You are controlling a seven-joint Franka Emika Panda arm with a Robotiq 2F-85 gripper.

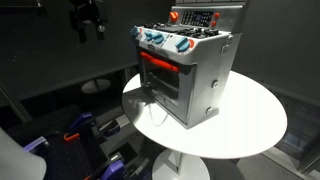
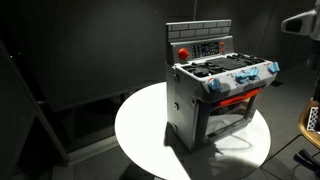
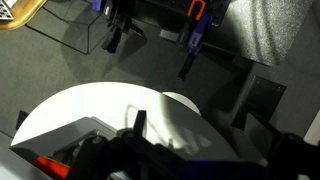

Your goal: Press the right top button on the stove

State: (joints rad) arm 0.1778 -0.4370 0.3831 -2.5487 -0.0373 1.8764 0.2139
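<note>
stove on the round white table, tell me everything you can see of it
The stove is a small silver-grey toy oven, plastic or thin metal by its look. It stands upright near the middle of the round white table, touching nothing else. A red handle crosses the top of its oven door, under a row of blue-and-red knobs. Dark burners cover the top, and a raised back panel carries a red button.

Exterior views, both: raised, mid-distance, angled down at stove [image 1: 190,75] on round table [image 1: 255,125], from opposite front corners. Wrist view: high, looking down; shares table and stove edge.
</note>
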